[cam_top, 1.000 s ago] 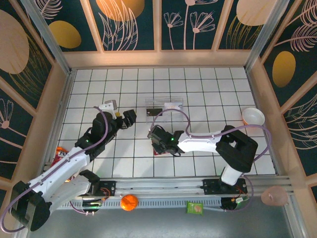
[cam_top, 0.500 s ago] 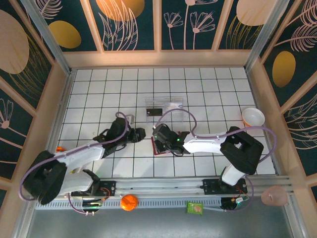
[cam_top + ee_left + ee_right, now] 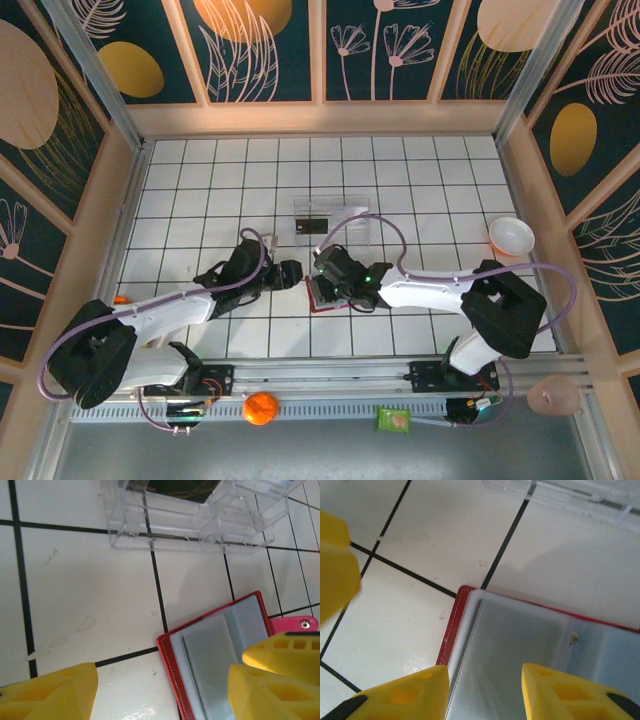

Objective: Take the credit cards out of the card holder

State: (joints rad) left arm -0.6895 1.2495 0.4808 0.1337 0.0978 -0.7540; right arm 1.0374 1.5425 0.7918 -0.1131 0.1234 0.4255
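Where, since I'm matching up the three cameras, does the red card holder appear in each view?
Top external: card holder just below centre.
Left wrist: card holder at lower right, lying open.
Right wrist: card holder along the bottom, centre to right, open.
Shared landmark: the clear plastic tray just beyond it.

**Card holder half out of sight**

From above, the right gripper point(image 3: 326, 280) covers most of the card holder point(image 3: 320, 300). Both wrist views cut the holder off at the bottom edge and the clear plastic tray point(image 3: 200, 525) at the top. Whether the holder's grey pocket contains a card cannot be told. A blurred yellow finger point(image 3: 335, 565) is clipped by the right wrist view's left edge.
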